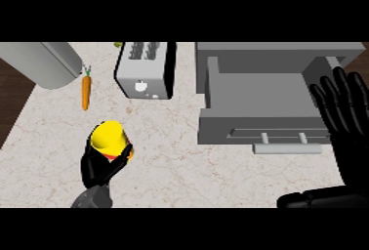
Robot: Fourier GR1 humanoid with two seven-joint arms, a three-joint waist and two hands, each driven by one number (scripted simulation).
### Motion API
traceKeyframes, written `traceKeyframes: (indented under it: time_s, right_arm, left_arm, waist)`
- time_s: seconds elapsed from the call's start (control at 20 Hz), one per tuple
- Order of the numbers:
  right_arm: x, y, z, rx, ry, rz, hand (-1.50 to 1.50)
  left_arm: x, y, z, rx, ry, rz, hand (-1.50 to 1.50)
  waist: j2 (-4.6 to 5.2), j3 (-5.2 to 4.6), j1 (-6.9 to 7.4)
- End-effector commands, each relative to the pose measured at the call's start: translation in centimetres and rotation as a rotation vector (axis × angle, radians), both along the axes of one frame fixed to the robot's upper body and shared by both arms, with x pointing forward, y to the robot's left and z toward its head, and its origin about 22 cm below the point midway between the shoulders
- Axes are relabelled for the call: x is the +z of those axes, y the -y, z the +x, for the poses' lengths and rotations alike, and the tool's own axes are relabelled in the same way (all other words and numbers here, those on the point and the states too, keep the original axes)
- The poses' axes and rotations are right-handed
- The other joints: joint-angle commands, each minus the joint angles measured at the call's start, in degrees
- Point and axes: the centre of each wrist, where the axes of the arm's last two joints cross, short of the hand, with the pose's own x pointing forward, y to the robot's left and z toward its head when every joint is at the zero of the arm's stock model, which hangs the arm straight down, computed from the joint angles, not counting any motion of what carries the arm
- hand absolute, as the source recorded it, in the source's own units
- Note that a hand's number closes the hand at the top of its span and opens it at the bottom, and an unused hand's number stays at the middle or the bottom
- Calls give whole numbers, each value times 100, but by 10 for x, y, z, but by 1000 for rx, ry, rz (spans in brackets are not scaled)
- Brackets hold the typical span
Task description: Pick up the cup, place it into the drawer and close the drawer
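Pale marbled countertop (187,166); dark wood floor (13,97) at left edge; toaster (146,71) & carrot (85,93) at back.

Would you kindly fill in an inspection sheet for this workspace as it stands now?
Surface: pale marbled counter, dark wood beyond its left edge.
Job's things: yellow cup in the left hand; grey drawer pulled open, nothing seen inside, handle at its front.
Clutter: carrot; toaster; grey cylinder at top left.
Hands: left hand curled round the cup; right hand open, fingers up, resting at the right edge.
Cables: nothing seen.
Surroundings: dark wood seen beyond the counter.
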Motion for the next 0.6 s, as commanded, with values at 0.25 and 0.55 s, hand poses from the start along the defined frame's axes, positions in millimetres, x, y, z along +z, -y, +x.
traceKeyframes:
  time_s: [0.25, 0.55]
  right_arm:
    - [15, -15, 3, -14, 7, -12, -150]
    - [14, -2, -2, -5, 12, -12, -150]
  left_arm:
    - [2, -16, 13, 1, 103, 73, 150]
    - [2, -5, 5, 39, 162, 132, 150]
  waist:
    - [3, -2, -6]
    - [-8, 2, 10]
